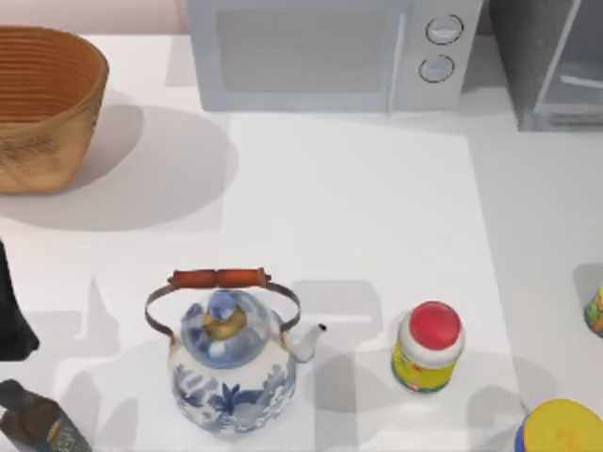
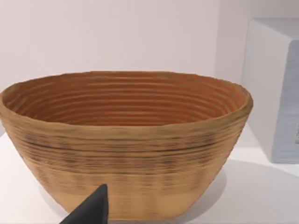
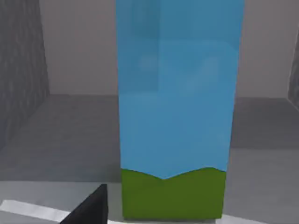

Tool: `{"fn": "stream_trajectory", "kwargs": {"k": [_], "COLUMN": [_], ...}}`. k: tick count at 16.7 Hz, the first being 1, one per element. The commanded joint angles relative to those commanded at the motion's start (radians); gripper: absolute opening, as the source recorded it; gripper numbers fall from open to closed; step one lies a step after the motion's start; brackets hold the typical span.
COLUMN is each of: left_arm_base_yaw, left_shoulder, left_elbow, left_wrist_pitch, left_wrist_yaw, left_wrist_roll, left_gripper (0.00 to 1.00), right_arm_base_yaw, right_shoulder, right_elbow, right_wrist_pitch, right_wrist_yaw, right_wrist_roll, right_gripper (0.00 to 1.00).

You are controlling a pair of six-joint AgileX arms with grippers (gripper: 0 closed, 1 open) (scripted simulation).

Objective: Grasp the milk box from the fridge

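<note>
The milk box (image 3: 175, 93) stands upright on the grey floor inside the fridge (image 3: 56, 135), showing a light blue side and a green base band. Its top is cut off by the right wrist view. My right gripper (image 3: 91, 207) is close in front of the carton, low near its base and apart from it. In the top view the fridge (image 1: 551, 66) is the dark grey cabinet with a pale frame at the back right corner. My left arm (image 1: 11, 315) is parked at the left edge of the table, its gripper (image 2: 91, 210) facing the woven basket (image 2: 126, 140).
The basket (image 1: 42, 104) sits at the back left and a white microwave (image 1: 320, 52) at the back middle. A blue-and-white teapot (image 1: 231, 363), a red-capped yellow jar (image 1: 429, 348), a yellow-lidded container (image 1: 561, 428) and a dark bottle (image 1: 38, 424) stand along the front.
</note>
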Motion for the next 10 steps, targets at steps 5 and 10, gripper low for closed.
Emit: {"fn": "stream_trajectory", "kwargs": {"k": [5, 10], "left_arm_base_yaw": [0.000, 0.000], "left_shoulder": [0.000, 0.000], "left_elbow": [0.000, 0.000], "left_wrist_pitch": [0.000, 0.000], "left_wrist_yaw": [0.000, 0.000], "left_wrist_roll": [0.000, 0.000], "left_gripper": [1.00, 1.00], "right_arm_base_yaw": [0.095, 0.120], "right_shoulder": [0.116, 0.135], "right_elbow": [0.298, 0.355], "right_wrist_pitch": [-0.184, -0.229], "right_wrist_yaw": [0.116, 0.145], "right_wrist_roll": [-0.004, -0.005], "right_gripper": [1.00, 1.00]}}
